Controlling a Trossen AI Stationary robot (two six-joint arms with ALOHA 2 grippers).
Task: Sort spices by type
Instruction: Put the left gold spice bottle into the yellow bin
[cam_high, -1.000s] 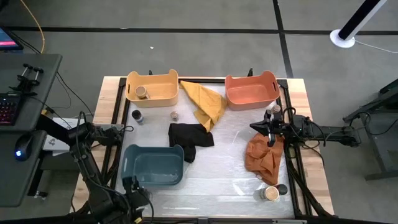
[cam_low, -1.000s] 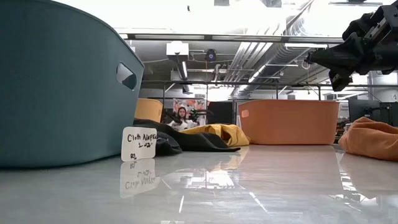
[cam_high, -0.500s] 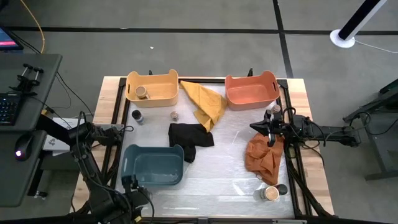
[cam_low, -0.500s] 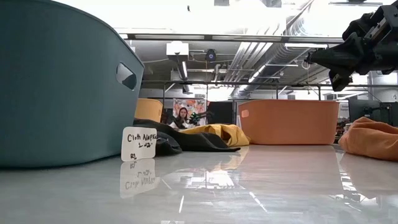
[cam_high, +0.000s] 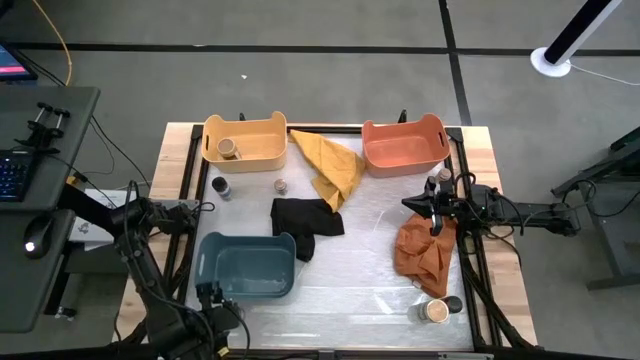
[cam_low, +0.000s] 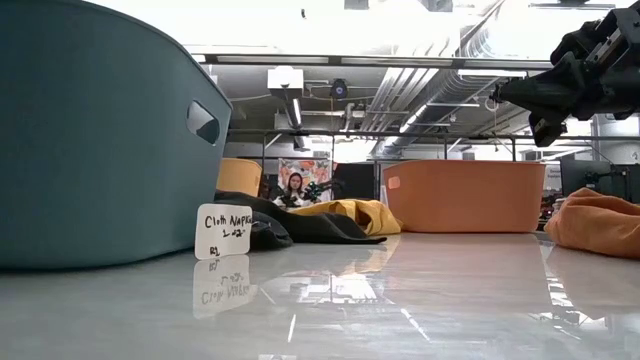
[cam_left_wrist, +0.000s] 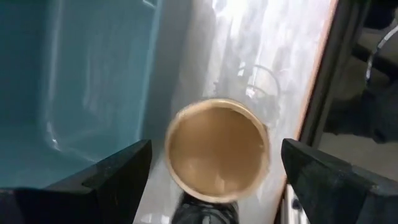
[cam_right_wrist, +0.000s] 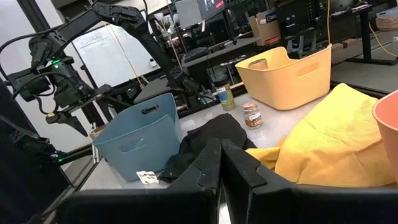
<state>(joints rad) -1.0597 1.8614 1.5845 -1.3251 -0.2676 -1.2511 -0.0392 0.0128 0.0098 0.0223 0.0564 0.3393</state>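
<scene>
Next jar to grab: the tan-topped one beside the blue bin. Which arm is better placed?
Left. The left gripper hangs open directly over the tan-topped jar, right beside the blue bin. The right gripper is shut, across the table above the orange cloth.

Taking the middle cloth (cam_high: 307, 217) on the desk (cam_high: 340, 300) as the mark: one bin (cam_high: 244, 141) sits behind it to the left with a jar (cam_high: 229, 149) inside, and two jars (cam_high: 221, 187) (cam_high: 281, 186) stand on the desk between that bin and the cloth. A second cloth (cam_high: 330, 165) lies just behind the middle cloth, another bin (cam_high: 404, 145) sits behind it to the right, and a third bin (cam_high: 246, 266) sits just in front of it to the left, touching its corner. Well to its right lies a third cloth (cam_high: 422, 250) with the right pincer (cam_high: 436, 214) over it, and two jars (cam_high: 436, 312) (cam_high: 453, 304) stand side by side in front of that cloth; the left pincer (cam_high: 212, 305) is in front of the third bin.
</scene>
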